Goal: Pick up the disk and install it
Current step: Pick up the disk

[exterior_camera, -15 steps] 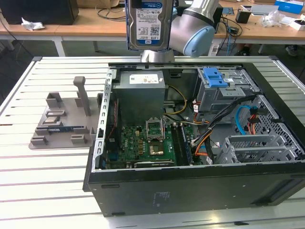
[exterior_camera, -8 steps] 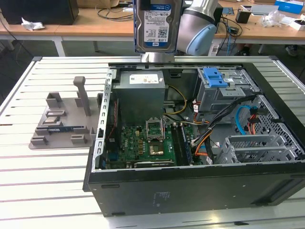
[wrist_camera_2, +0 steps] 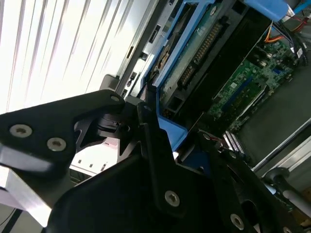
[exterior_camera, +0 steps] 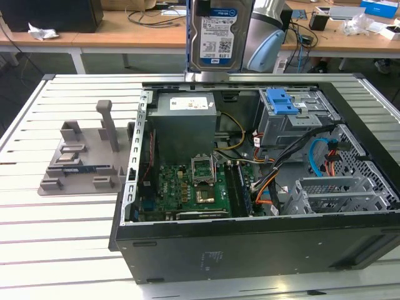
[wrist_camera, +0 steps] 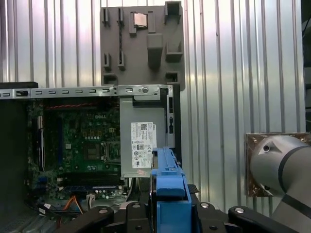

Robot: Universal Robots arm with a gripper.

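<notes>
Looking outward from the wrist, we see the gripper (wrist_camera: 170, 216) clamped on the disk (wrist_camera: 167, 177), its black fingers (wrist_camera: 136, 218) pressed against the blue side rails in both wrist views. Well below it lies the open computer case (exterior_camera: 187, 250) with its green motherboard (exterior_camera: 187, 187), and in the exterior view the disk hangs upright, label outward, above the case's far edge. Farther off, the grey fixture tray (exterior_camera: 81, 156) rests on the slatted table (exterior_camera: 62, 250) beside the case.

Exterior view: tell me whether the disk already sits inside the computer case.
No, the disk is up in the air above the open computer case, label facing the camera.
</notes>
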